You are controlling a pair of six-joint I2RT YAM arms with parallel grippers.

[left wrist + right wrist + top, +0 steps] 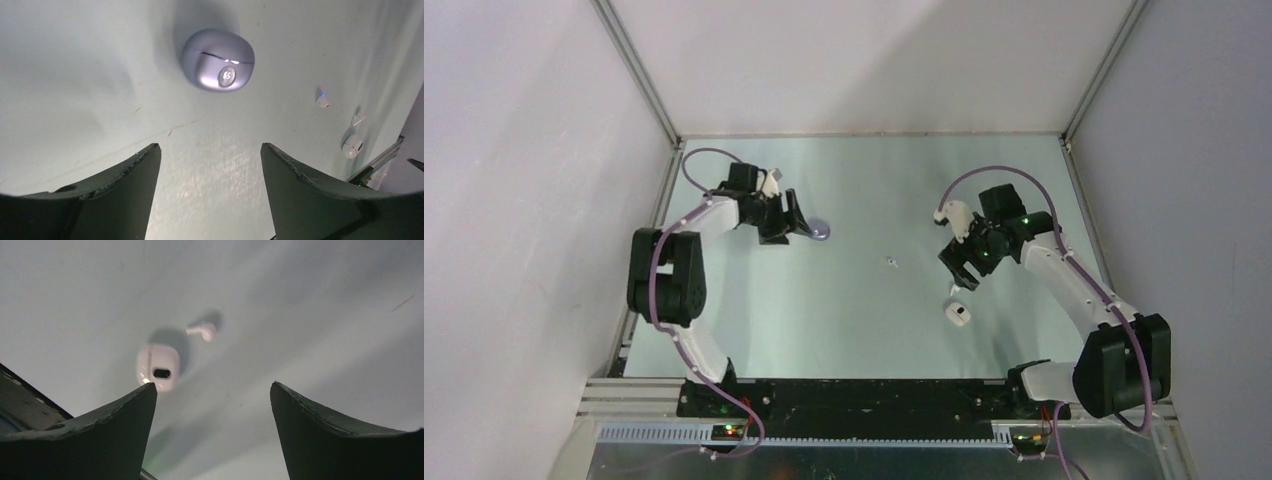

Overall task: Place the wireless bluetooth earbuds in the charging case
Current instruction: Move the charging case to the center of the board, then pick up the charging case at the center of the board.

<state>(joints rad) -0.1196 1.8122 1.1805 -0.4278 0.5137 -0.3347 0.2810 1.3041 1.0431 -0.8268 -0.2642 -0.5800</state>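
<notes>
- Nearest to the arm bases, the white charging case [959,314] lies on the table [844,330]. Its front has a dark window, and no writing can be read there.
- Just beyond it, a white earbud [202,331] lies loose, not touching the case.
- The right gripper [964,272] is near these two, its jaws wide apart and empty.
- Near the table's middle, a small pale earbud [893,262] lies alone.
- Farther away, the purple charging case [218,66] is closed. Its lit display shows digits that look like "65".
- The left gripper [210,147] is just beside it, spread and holding nothing.
</notes>
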